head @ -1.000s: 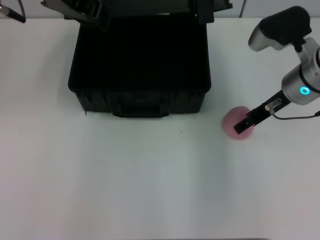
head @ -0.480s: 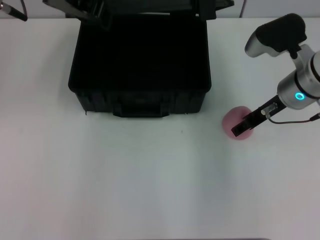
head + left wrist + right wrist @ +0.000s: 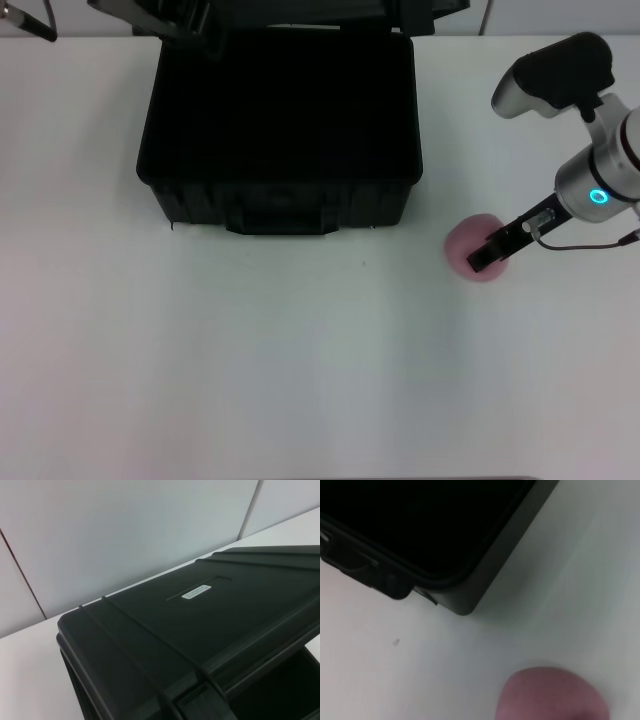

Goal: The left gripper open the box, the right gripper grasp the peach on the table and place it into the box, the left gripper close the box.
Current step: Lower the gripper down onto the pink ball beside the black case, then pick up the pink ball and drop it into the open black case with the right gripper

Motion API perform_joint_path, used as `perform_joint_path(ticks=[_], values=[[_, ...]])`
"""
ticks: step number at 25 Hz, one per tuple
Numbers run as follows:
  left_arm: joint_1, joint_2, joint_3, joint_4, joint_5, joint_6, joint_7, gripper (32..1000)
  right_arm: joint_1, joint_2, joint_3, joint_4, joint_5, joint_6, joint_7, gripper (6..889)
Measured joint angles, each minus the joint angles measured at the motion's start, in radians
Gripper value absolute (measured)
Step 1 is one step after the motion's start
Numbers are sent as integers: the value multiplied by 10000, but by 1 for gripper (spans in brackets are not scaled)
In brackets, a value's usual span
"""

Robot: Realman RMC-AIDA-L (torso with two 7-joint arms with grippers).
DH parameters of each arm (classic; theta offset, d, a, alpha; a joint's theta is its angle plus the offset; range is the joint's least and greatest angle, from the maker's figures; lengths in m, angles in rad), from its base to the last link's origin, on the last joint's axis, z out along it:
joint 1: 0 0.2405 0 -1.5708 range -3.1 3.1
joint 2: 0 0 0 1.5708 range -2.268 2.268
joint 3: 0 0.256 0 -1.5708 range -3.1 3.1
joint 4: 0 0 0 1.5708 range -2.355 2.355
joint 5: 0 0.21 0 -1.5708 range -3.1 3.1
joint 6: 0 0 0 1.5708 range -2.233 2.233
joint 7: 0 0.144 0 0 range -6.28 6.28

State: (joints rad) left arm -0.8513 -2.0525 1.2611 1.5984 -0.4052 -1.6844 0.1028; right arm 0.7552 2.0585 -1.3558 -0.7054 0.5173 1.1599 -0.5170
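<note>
White surface (image 3: 250,370) runs wide under both my arms. My right gripper (image 3: 487,252) hangs over the peach (image 3: 468,247), toward the surface's right edge, its black tip lying across the fruit's right half; whether the fingers are spread or pinched on it I cannot tell. The peach sits on the surface just in front of the box's (image 3: 280,130) front right corner, apart from it. From that gripper the box opening lies toward the far edge and to my left, lid up. My left gripper (image 3: 25,22) is parked up by the box's raised lid; its fingers I cannot judge.
</note>
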Motion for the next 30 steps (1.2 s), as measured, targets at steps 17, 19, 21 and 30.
perform_joint_path(ticks=[17, 19, 21, 30], values=[[-7, 0, -2, 0, -14, -24, 10, 405, 10, 0, 90, 31, -2, -3, 74, 202], [-7, 0, -2, -1, -14, -25, 13, 405, 10, 0, 90, 29, -4, -3, 76, 165], [-6, 0, -1, 0, -14, -27, 22, 405, 10, 0, 90, 28, -4, -3, 76, 128], [-1, 0, -1, 0, -15, -31, 30, 405, 10, 0, 91, 28, -4, -3, 78, 86]])
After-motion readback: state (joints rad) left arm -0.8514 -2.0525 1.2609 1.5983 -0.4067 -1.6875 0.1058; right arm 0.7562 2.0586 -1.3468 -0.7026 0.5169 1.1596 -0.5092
